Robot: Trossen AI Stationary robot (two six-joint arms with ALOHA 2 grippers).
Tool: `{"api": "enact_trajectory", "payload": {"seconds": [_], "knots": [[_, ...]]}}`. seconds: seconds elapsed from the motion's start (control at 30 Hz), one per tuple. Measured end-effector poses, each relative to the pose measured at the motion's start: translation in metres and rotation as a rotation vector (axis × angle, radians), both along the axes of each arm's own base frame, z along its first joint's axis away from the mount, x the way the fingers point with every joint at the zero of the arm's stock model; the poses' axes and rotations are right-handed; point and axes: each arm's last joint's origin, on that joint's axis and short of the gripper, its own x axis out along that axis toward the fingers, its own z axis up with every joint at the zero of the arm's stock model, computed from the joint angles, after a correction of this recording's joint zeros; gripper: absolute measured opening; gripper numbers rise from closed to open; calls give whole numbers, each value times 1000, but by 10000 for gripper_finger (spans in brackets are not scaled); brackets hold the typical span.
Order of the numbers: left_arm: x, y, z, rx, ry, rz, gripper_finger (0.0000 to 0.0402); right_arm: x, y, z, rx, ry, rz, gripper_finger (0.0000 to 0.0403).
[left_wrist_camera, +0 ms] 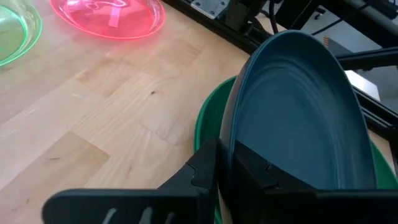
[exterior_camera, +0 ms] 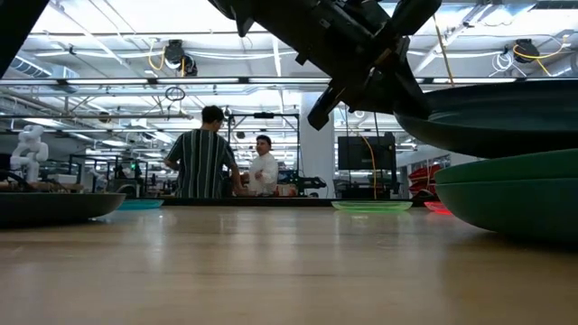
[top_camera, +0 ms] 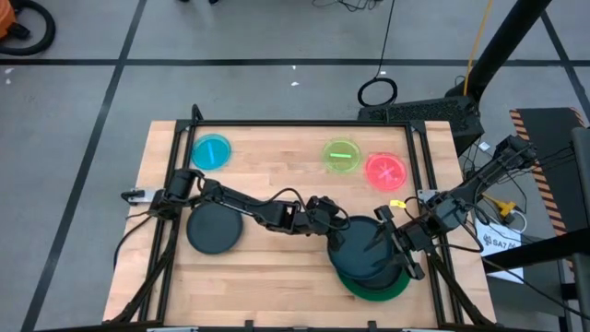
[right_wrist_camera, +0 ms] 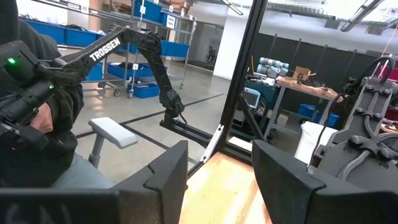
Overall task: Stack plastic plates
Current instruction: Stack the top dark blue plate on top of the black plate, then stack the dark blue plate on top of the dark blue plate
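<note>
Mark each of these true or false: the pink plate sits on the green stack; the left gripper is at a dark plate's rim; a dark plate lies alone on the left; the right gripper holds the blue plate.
1. The pink plate sits on the green stack. False: it lies alone on the table's far side.
2. The left gripper is at the rim of a dark plate. True.
3. Another dark plate lies alone on the left. True.
4. The right gripper holds the blue plate. False: its fingers are open and hold nothing.
</note>
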Motion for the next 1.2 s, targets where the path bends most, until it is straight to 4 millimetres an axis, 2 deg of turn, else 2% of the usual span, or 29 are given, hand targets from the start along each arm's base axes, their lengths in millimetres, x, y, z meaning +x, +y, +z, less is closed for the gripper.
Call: {"api": "enact_trajectory", "payload": {"seconds": [0.4, 0.83, 1.07, 1.2], "knots": [[0, 0, 0, 5, 0, -20, 43, 0, 0, 0, 0, 0, 0, 171], [1, 2, 1, 6, -4, -4, 183, 0, 0, -1, 3, 9, 0, 171], [-4, 4, 15, 112, 7, -51, 200, 0, 0, -3, 17, 49, -4, 171], [-18, 0, 35, 239, 53, -34, 200, 1, -1, -5, 36, 77, -60, 171]]}}
